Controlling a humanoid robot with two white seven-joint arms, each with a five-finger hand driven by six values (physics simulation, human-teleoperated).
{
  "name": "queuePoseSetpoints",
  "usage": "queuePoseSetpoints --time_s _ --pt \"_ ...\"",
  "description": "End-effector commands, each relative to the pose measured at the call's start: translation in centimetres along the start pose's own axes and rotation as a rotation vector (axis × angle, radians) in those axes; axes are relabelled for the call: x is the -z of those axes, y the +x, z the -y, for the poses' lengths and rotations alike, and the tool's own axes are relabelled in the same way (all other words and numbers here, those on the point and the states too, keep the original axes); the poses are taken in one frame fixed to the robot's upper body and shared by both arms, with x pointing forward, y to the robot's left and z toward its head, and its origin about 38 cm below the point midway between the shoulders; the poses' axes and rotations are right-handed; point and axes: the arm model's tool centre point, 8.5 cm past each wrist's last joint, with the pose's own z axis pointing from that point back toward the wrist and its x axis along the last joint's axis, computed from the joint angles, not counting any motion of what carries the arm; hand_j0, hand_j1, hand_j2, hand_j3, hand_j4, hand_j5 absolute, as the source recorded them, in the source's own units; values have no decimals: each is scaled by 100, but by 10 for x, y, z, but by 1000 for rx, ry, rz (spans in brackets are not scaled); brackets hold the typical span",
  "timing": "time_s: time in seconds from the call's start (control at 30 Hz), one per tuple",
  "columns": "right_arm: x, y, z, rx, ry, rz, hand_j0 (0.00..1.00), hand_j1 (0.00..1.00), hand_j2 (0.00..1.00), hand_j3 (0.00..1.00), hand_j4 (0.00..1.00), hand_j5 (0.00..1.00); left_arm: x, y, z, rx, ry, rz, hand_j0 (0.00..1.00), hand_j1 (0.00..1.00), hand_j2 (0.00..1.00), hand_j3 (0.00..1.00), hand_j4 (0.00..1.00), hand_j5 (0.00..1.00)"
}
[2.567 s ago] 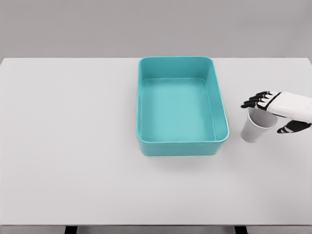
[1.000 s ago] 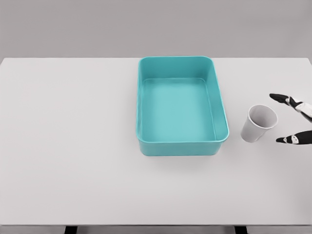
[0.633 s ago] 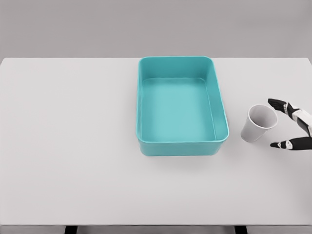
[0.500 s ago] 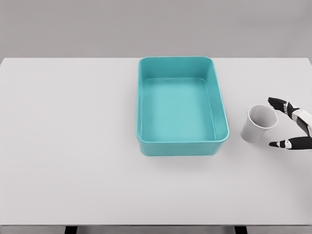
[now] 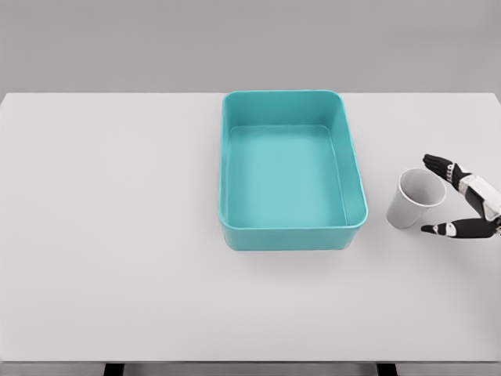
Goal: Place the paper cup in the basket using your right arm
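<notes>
Plain grey wall behind, white table (image 5: 117,235) filling most of the view. Teal basket (image 5: 356,188) at centre, no markings. White cup (image 5: 413,200) stands on the table just right of it — unlabelled. Right hand (image 5: 462,200) beside the cup, fingers spread, holding nothing.

The right hand (image 5: 470,202) starts out draped over the top of the cup (image 5: 415,198), fingers curled across its rim. It then lifts off and draws back toward the right edge, until only its dark fingers, thumb and part of the white hand show, close to the right of the cup. From there it creeps leftward again, and now its spread fingers (image 5: 441,167) bracket the cup: the upper ones reach just beside the rim's far right side, the thumb lies just beside the cup's lower right wall. Whether either touches cannot be told.
</notes>
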Motion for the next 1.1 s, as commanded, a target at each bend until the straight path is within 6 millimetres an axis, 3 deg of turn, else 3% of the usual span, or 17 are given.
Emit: queuePoseSetpoints --time_s 0.0,0.4,0.87,1.0,1.07 --pt "3 -1 -5 18 -5 7 100 100 100 100 100 100 0 0 0 0 0 0 100 100 100 100 100 100" --pt "18 3 -9 25 -6 41 100 100 100 100 100 100 0 0 0 0 0 0 100 100 100 100 100 100" --pt "21 1 -19 41 8 43 100 100 100 100 100 100 0 0 0 0 0 0 100 100 100 100 100 100" --pt "23 1 -20 46 6 47 82 82 82 82 82 82 0 0 0 0 0 0 100 100 100 100 100 100" --pt "23 1 -21 47 7 47 63 63 63 63 63 63 0 0 0 0 0 0 100 100 100 100 100 100"
